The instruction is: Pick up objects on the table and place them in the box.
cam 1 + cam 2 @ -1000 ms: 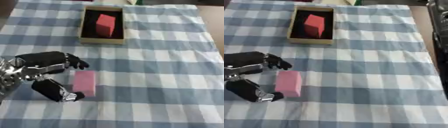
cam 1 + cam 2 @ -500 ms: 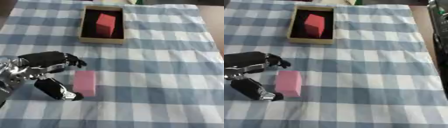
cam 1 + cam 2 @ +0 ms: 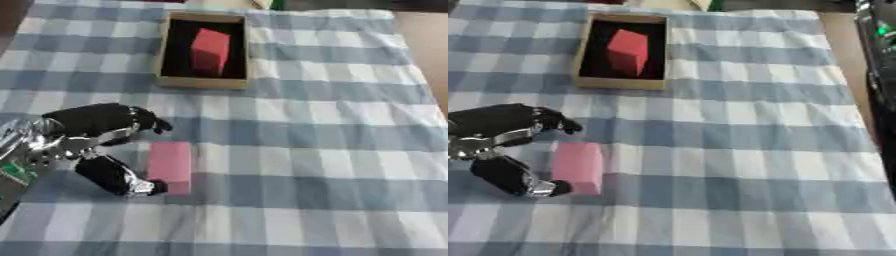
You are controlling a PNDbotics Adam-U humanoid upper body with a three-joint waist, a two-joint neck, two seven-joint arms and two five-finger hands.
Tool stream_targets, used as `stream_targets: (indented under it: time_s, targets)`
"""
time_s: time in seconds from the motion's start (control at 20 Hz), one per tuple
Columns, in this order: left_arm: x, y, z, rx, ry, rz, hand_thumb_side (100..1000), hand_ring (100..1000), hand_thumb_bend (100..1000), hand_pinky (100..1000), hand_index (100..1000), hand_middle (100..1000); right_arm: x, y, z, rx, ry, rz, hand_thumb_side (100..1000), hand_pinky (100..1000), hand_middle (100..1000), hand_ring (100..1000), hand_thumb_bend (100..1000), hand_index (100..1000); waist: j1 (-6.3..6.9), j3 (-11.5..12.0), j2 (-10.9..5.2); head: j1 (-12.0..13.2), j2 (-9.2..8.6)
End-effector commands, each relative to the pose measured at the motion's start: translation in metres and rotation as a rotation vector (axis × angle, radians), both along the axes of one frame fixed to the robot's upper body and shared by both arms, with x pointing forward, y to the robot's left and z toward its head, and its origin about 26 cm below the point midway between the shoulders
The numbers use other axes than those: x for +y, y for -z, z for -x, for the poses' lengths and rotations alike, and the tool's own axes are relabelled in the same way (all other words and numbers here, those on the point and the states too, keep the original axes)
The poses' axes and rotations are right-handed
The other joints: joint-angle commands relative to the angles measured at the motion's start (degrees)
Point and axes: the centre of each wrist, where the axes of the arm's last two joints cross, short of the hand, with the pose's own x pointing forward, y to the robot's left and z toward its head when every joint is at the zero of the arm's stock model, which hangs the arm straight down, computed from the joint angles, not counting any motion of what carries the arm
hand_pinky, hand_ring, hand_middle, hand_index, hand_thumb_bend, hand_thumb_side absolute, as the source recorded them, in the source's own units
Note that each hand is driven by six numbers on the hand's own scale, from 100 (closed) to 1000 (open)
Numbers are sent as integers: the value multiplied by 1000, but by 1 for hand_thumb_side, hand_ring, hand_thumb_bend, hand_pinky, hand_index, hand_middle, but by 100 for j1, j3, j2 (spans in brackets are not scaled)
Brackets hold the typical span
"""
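Note:
A pink block (image 3: 170, 164) lies flat on the checked cloth at the lower left. My left hand (image 3: 92, 135) hovers just left of it, its fingers (image 3: 131, 117) curled above the block's far end and its thumb (image 3: 118, 177) touching the block's near left corner; the block rests on the cloth. A red block (image 3: 210, 50) stands inside the cardboard box (image 3: 200, 83) at the far middle. My right hand shows only in part, at the right edge of the right eye's view.
A blue and white checked cloth (image 3: 315, 165) covers the table. My right arm shows at the table's right edge. Something green (image 3: 278, 4) sits just beyond the box at the far edge.
My left hand has stayed beside the pink block, with its thumb now against the block's near corner. The pictures have barely changed, so the head has stayed still.

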Motion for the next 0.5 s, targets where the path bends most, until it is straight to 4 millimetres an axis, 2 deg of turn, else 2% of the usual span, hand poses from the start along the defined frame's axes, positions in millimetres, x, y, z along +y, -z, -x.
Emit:
stream_targets:
  time_s: [0.05, 0.3, 0.5]
  targets:
    - [0, -4, -2, 11, 9, -16, 667, 855, 525, 782, 950, 791, -4, -7, 2, -19, 6, -7, 634, 802, 508, 763, 260, 700, 11, -20, -96, 11, -61]
    - [1, 0, -4, 28, 17, -44, 653, 849, 530, 777, 941, 781, -4, -6, 2, -14, 8, -16, 635, 801, 506, 762, 258, 699, 11, -38, -87, 15, -80]
    - [1, 3, -6, 14, 18, -47, 637, 799, 444, 737, 905, 738, -6, -5, 1, -8, 10, -22, 638, 801, 505, 762, 256, 698, 7, -52, -83, 14, -82]
